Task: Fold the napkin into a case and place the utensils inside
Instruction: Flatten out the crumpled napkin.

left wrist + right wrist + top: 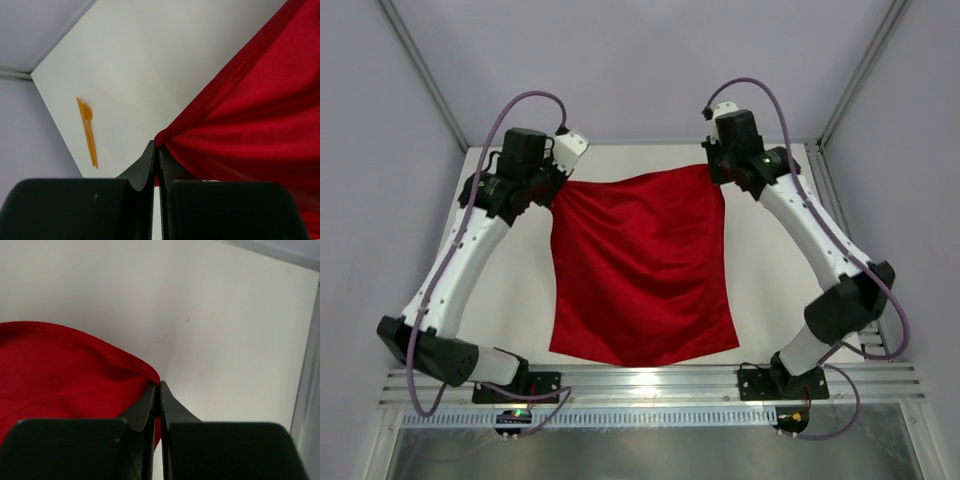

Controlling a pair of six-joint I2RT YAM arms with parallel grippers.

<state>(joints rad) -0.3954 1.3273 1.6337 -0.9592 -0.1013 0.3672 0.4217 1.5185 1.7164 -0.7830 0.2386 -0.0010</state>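
The utensils (pixel 88 131) lie together near the edge of the table (pixel 770 290), apart from the cloth. The left gripper (pixel 560 182) clenches the far left corner of the napkin (pixel 640 270), which is stretched between the two grippers above the table. The right gripper (pixel 713 172) pinches its far right corner.

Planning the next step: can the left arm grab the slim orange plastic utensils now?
Probably not yet: the left gripper is shut on a corner of the bright red cloth napkin. The utensils lie uncovered on the white table, apart from the cloth.
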